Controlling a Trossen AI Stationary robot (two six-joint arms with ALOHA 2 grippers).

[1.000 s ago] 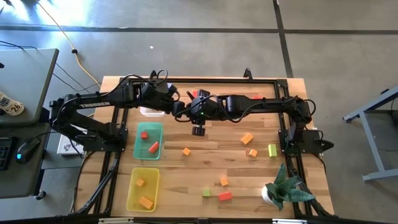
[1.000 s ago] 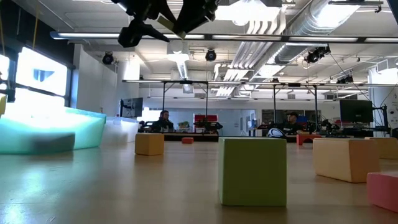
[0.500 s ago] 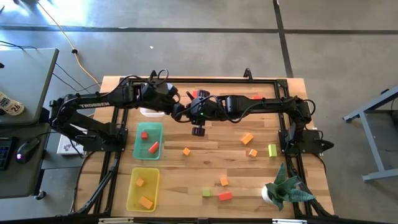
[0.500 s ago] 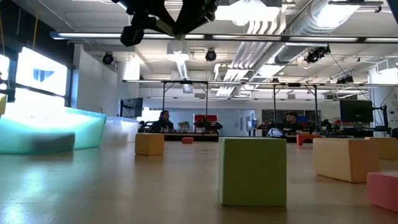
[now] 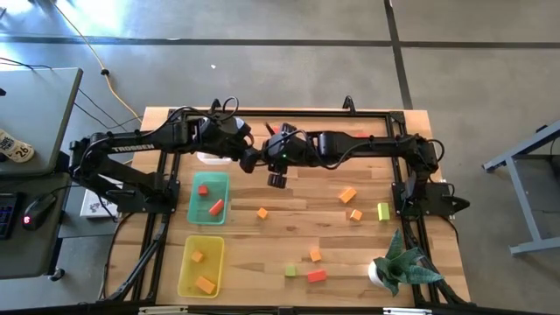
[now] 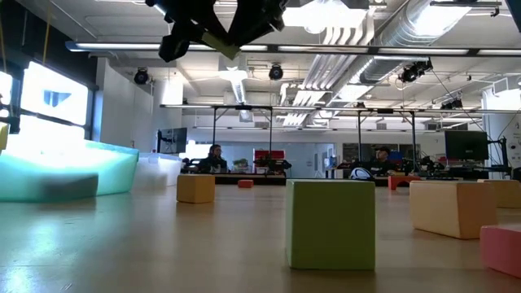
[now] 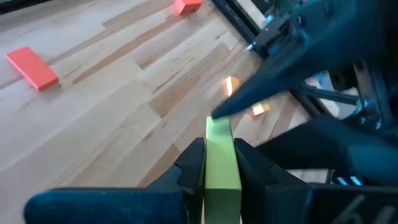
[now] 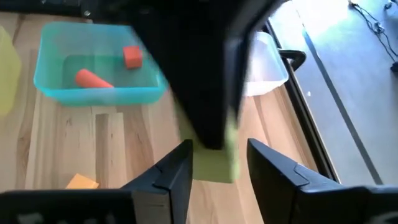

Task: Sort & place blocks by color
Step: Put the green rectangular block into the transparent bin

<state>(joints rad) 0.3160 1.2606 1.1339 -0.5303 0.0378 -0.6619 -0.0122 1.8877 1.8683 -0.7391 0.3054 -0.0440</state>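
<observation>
A yellow-green block [image 7: 221, 163] hangs well above the table's far middle, where both arms meet. My left gripper [image 5: 254, 159] is shut on it. My right gripper [image 5: 266, 160] faces it from the right, its fingers [image 8: 177, 171] standing open on either side of the same block [image 8: 214, 167]. In the low view the block [image 6: 230, 46] shows between the two grippers, high over the table. Loose blocks lie on the table: orange ones [image 5: 348, 194], two yellow-green ones [image 5: 383, 210] and several red ones [image 5: 316, 276]. My left gripper pinches the block's two long sides [image 7: 219, 177] between its two fingers [image 7: 194, 163], which lie along the block. The fingers come at a slant from the table's left. The block's far end [image 7: 217, 124] sticks out past the fingertips, and the block is lifted clear of the table. My right gripper has a gap between one finger [image 8: 270, 165] and the block. Whether the other finger touches it, I cannot tell.
A green tray [image 5: 208, 185] holds two red blocks and a yellow tray [image 5: 187, 267] two orange ones, both at the left. A clear tray [image 5: 210, 158] sits under the left arm. A potted plant [image 5: 398, 267] stands at the near right corner.
My left gripper has shut on the yellow-green block that my right gripper held out in mid-air. Both arms have stayed close to where they were, above the table's far middle.
</observation>
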